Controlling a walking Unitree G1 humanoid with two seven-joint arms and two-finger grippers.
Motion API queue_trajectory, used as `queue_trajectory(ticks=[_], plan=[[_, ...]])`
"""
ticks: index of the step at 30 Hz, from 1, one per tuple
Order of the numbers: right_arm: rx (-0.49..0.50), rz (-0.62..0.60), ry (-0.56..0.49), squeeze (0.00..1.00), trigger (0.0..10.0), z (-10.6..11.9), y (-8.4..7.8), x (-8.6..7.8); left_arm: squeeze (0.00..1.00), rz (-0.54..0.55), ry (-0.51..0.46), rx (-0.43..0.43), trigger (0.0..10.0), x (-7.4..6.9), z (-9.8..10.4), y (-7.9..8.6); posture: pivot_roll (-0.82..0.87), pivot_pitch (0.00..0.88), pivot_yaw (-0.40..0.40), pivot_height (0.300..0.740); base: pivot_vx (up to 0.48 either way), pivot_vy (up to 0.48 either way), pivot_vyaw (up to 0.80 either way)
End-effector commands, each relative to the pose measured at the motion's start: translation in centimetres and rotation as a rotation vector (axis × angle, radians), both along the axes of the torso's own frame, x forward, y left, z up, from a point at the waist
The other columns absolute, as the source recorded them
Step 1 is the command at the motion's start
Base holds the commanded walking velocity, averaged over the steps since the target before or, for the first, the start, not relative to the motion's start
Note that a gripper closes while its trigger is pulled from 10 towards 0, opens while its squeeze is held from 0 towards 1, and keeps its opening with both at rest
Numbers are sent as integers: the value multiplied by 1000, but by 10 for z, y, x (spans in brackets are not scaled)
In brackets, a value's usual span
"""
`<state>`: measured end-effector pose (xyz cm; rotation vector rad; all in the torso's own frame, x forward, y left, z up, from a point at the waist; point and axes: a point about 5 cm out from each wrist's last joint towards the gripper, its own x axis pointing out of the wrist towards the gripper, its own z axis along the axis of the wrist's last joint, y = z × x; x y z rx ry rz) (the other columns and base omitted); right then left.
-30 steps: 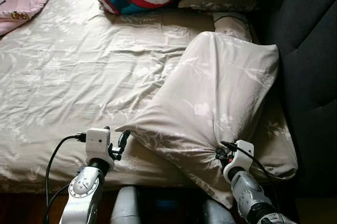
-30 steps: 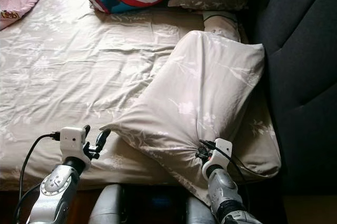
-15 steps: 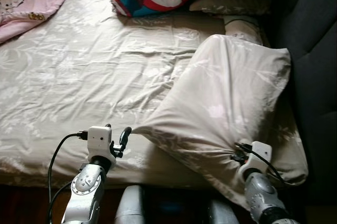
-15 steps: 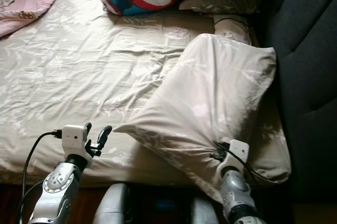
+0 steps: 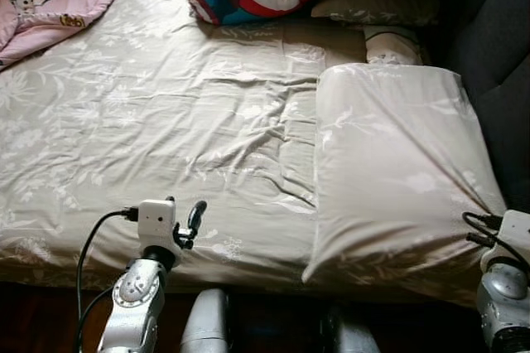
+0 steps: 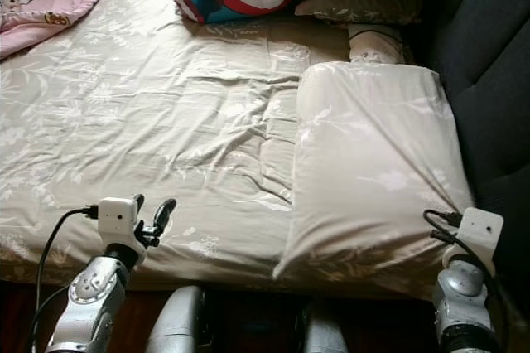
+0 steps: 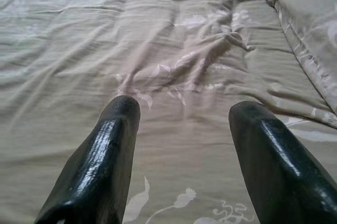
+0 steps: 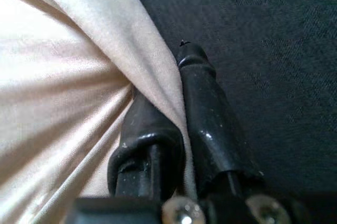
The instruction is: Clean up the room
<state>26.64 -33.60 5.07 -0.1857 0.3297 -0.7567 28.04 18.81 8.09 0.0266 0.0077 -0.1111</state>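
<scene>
One pillow (image 5: pixel 397 171) | flat on bed | corner pinched in right hand (image 8: pixel 176 113)

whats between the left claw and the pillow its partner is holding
Only wrinkled bedsheet. In the left eye view, the open left claw hovers near the bed's front edge; bare sheet runs to the beige pillow.

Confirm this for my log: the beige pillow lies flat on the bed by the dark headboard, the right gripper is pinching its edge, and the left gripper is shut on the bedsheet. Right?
Not quite. The left gripper is open and holds nothing; the left wrist view shows its fingers spread above the bedsheet. The rest stands: the beige pillow lies flat by the dark headboard, and the right gripper pinches its edge.
</scene>
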Motion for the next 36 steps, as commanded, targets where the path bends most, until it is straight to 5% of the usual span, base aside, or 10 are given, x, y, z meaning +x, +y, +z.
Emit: queue_trajectory(ticks=[1, 23, 24, 25, 29, 30, 31, 33, 34, 36], plan=[[-49, -104, 0, 0, 0, 7, -23, -14, 0, 8, 35, 5, 10000, -6, -9, 3, 20, 226, -24, 660, 0, 0, 0], [-212, -149, 17, 0, 0, 28, -37, -12, 0, -3, 42, 13, 10000, -7, -12, 3, 29, 225, -8, 660, 0, 0, 0], [-212, -143, 22, 0, 2039, 27, -36, -12, 0, -4, 43, 13, 10000, -7, -12, 3, 28, 225, -8, 660, 0, 0, 0], [-205, -132, 26, 0, 8902, 24, -32, -11, 0, -7, 43, 12, 10000, -8, -12, 2, 28, 225, -8, 660, 0, 0, 0], [-154, -92, 18, 0, 10000, 16, -20, -8, 0, -11, 46, 11, 10000, -8, -12, 1, 29, 227, -7, 660, 0, 0, 0], [-129, -79, 7, 722, 10000, 13, -16, -7, 0, -12, 46, 11, 10000, -8, -12, 1, 30, 228, -7, 660, 0, 0, 0], [-92, -63, -18, 1000, 10000, 11, -12, -5, 0, -12, 47, 11, 10000, -8, -12, 1, 31, 228, -8, 660, 0, 0, 0], [-49, -39, -45, 1000, 10000, 10, -7, -2, 0, -12, 47, 11, 10000, -8, -12, 1, 30, 228, -8, 660, 0, 0, 0], [51, 80, -106, 0, 10000, 7, 12, 8, 0, -10, 48, 9, 10000, -8, -13, 1, 29, 228, -10, 660, 0, 0, 0], [94, 155, -136, 0, 10000, 6, 23, 14, 0, -9, 50, 7, 10000, -8, -13, 1, 29, 228, -11, 660, 0, 0, 0]])
